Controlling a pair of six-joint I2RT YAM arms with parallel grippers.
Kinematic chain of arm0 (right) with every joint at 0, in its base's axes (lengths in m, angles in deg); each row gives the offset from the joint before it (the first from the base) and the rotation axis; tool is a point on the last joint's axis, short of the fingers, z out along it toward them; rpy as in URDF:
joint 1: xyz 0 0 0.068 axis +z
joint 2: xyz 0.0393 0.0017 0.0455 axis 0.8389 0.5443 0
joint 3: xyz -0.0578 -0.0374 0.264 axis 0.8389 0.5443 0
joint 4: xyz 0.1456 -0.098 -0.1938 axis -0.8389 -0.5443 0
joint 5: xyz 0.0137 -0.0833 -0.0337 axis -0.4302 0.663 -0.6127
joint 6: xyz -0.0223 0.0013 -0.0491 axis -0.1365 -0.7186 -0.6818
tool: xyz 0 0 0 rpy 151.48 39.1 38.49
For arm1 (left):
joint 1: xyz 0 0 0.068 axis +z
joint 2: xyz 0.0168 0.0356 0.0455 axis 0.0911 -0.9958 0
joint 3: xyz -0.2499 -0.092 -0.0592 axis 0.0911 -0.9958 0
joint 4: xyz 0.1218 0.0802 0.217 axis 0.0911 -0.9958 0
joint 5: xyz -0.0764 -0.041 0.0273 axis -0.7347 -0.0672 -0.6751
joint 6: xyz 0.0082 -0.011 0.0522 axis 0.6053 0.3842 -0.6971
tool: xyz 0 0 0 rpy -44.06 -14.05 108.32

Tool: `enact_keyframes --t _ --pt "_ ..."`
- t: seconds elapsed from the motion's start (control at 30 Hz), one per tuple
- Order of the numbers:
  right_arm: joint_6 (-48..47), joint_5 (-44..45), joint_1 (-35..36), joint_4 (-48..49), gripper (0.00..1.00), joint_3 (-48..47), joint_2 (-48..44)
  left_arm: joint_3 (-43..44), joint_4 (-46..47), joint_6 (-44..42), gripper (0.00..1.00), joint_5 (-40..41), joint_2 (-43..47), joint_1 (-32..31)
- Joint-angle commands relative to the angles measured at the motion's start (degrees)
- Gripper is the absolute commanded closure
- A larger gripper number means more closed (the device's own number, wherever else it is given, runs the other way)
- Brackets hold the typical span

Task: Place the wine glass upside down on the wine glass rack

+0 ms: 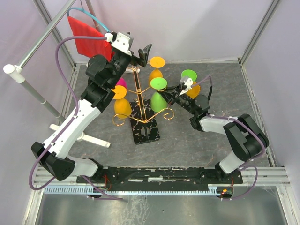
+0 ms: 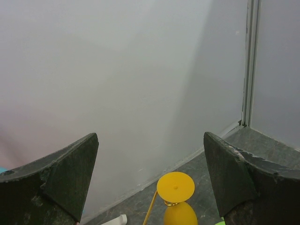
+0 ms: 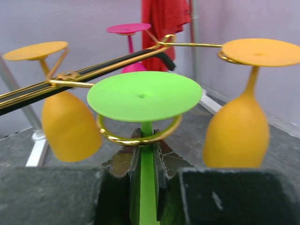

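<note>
The gold wire wine glass rack (image 1: pixel 137 96) stands on its black marbled base (image 1: pixel 146 127) mid-table. A green wine glass (image 1: pixel 158 84) is held upside down at it, its foot (image 3: pixel 144 95) just above a gold ring (image 3: pixel 112 137). My right gripper (image 1: pixel 172 96) is shut on this glass's green stem (image 3: pixel 149 187) just below the ring. Orange glasses (image 3: pixel 236 136) (image 3: pixel 70 124) and a pink one (image 3: pixel 129 29) hang on other arms. My left gripper (image 1: pixel 143 52) is open and empty, high above the rack's top; below it is an orange glass's foot (image 2: pixel 176 186).
A second green glass and an orange bowl (image 1: pixel 193 90) sit beside my right wrist. A red cloth (image 1: pixel 86 35) hangs on a metal pole at the back left. A white post (image 1: pixel 93 138) lies left of the base. Cage walls surround the table.
</note>
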Motion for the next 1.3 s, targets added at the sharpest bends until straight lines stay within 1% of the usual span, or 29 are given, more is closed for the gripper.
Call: enact_keyframes --t 0.0,0.17,0.47,0.57,0.73,0.8,0.93,1.0,1.2,1.27 --pt "-2.82 7.47 -0.47 3.83 0.99 -2.48 0.64 -0.31 0.88 -2.79 0.01 0.77 0.92 0.41" --pt "-4.17 9.01 -0.49 3.44 0.99 -2.17 0.48 -0.5 0.85 -2.96 0.01 0.97 0.93 0.49" --pt "-5.78 8.25 -0.42 2.34 0.99 2.9 -4.04 -0.71 1.04 -3.19 0.01 0.9 0.83 1.26" --pt "-7.52 8.59 -0.48 0.25 0.99 4.32 -6.45 -1.13 1.08 -2.98 0.01 0.88 1.05 1.56" --pt "-8.79 5.1 -0.45 -5.81 0.98 4.47 -9.48 -1.68 1.48 -2.69 0.01 0.83 1.32 1.91" --pt "-8.78 3.89 -0.48 -6.89 0.93 4.5 -10.11 -1.94 1.72 -2.53 0.01 0.83 1.33 2.04" --pt "-9.53 2.55 -0.48 -7.27 0.78 6.13 -11.76 -2.34 2.13 -2.22 0.01 0.75 1.43 2.24" --pt "-10.39 2.34 -0.48 -8.38 0.72 7.08 -13.13 -2.63 2.38 -2.13 0.01 0.8 1.45 2.35" --pt "-13.81 2.81 -0.48 -16.07 0.59 9.62 -18.84 -2.87 2.78 -1.88 0.01 0.62 1.55 2.73" --pt "-14.74 3.42 -0.46 -19.07 0.55 10.33 -21.08 -2.98 2.88 -1.77 0.01 0.48 1.49 2.86"
